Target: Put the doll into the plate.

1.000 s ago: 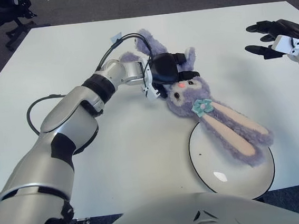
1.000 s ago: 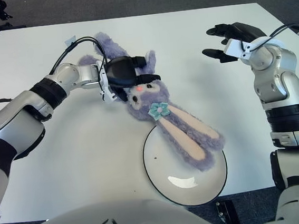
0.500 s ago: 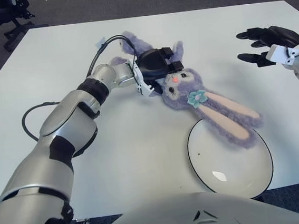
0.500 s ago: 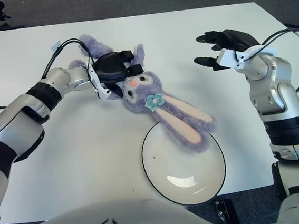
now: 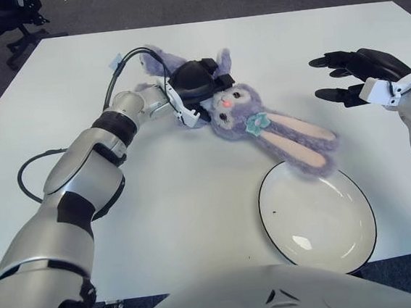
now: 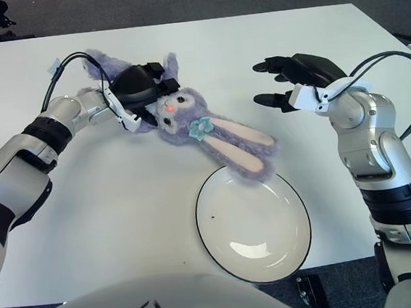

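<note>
Doll [image 5: 261, 123]: soft, floppy, probably light; left hand [image 5: 195, 82] is gripping its body at plate's [image 5: 317, 216] 10 o'clock. Right hand [image 6: 297, 80] is hovering, fingers spread.

White table [image 5: 197, 220] — bearing doll [image 5: 261, 123] and plate [image 5: 317, 216].

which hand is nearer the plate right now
Right, narrowly, by the look of it. The right hand hovers open above the table beyond the plate, to its right. The left hand is shut on the doll, beyond the plate to its left.
</note>
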Tool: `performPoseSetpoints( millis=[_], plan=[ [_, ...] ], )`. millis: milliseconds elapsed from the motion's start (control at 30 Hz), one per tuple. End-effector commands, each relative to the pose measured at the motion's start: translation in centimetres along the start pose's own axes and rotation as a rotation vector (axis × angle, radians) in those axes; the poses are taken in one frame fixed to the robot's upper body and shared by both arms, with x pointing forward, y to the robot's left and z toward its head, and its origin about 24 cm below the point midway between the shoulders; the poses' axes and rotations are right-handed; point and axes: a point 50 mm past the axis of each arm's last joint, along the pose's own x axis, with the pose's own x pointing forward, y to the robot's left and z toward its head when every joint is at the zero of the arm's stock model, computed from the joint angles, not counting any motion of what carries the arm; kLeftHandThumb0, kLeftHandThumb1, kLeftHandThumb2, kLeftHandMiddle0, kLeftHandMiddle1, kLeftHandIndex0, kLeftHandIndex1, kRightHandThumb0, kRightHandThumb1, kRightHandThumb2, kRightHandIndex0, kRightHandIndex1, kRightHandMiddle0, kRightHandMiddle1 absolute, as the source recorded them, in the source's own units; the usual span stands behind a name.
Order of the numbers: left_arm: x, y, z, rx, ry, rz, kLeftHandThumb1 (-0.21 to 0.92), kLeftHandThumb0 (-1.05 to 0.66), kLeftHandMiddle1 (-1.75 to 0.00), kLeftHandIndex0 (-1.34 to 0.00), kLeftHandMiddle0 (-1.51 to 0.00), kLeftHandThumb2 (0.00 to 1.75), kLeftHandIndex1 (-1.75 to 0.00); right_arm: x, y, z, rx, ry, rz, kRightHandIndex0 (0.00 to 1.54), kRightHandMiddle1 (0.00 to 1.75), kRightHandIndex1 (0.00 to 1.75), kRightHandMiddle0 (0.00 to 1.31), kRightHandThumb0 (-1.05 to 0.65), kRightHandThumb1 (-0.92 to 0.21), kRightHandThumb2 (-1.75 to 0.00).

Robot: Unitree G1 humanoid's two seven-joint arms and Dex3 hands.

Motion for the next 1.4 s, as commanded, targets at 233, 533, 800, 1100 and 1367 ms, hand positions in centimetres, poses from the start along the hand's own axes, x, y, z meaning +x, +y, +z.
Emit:
performPoseSetpoints(
  millis=[233, 533, 800, 1100, 1367],
  plan=[
    [-1.3, 1.3, -2.3, -0.060, 0.113, 0.080, 0.47, -0.41, -1.75, -0.48, -0.84, 1.11, -1.75, -0.2, 0.8, 1.0, 0.057, -0.086, 0.060, 0.77, 0.08, 0.12, 0.55, -0.53, -0.92, -0.49],
    [-2.0, 2.0, -3.4, -0.106, 0.182, 0.123, 0.45, -0.42, -1.75, -0.49, -0.83, 1.14, -1.75, -0.5, 1.0, 1.4, 0.064, -0.110, 0.081, 0.76, 0.09, 0.13, 0.54, -0.53, -0.92, -0.50],
    [-2.9, 3.3, -4.9, -0.130, 0.263, 0.163, 0.45, -0.42, -1.75, -0.50, -0.83, 1.15, -1.75, -1.0, 1.4, 1.9, 0.059, -0.128, 0.112, 0.74, 0.09, 0.13, 0.53, -0.54, -0.92, -0.50],
    [-3.4, 4.2, -5.9, -0.109, 0.336, 0.220, 0.43, -0.42, -1.75, -0.51, -0.82, 1.16, -1.75, -1.4, 1.9, 2.1, 0.075, -0.161, 0.153, 0.73, 0.09, 0.13, 0.52, -0.55, -0.92, -0.51],
    [-3.9, 4.9, -6.5, -0.099, 0.388, 0.296, 0.43, -0.43, -1.75, -0.51, -0.83, 1.17, -1.75, -1.6, 2.5, 2.0, 0.071, -0.196, 0.196, 0.73, 0.09, 0.14, 0.51, -0.59, -0.92, -0.55]
  ],
)
